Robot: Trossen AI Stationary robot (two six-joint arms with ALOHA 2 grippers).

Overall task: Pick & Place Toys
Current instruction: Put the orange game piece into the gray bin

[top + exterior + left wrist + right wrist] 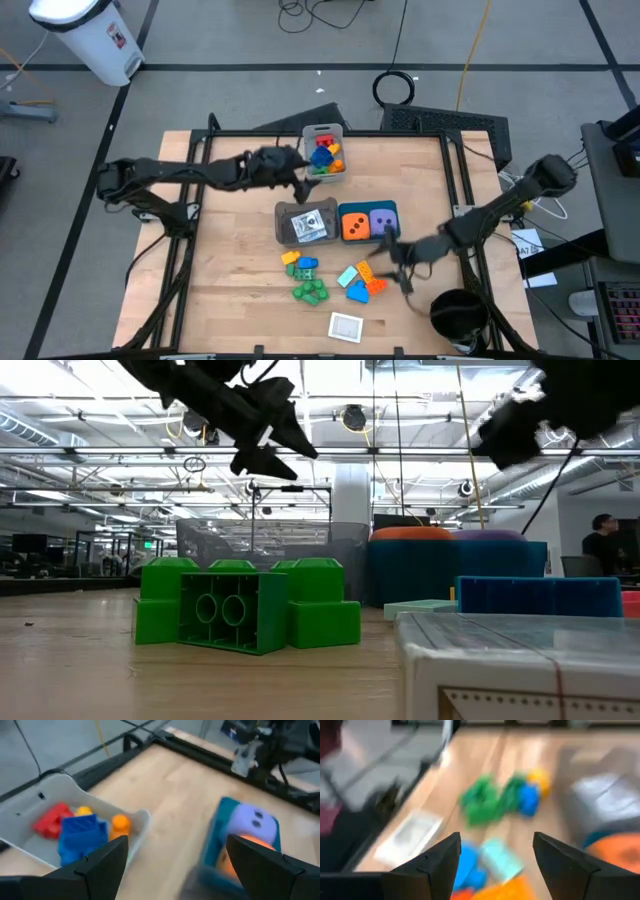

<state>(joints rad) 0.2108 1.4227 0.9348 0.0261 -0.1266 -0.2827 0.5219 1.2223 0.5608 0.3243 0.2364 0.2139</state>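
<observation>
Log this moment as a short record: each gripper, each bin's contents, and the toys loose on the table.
left gripper: open, empty, beside the pale bin
right gripper: open, empty, by the loose bricks
pale bin: blue, red, orange and yellow bricks
grey bin: a card
teal bin: orange die, purple die
loose on table: green bricks, blue and orange bricks, white card

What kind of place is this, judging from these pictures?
Probably a robotics lab in a large industrial hall: the light wooden table stands in a black metal frame on a grey floor with loose cables, and the low view shows exposed ceiling pipes and desks behind.
</observation>
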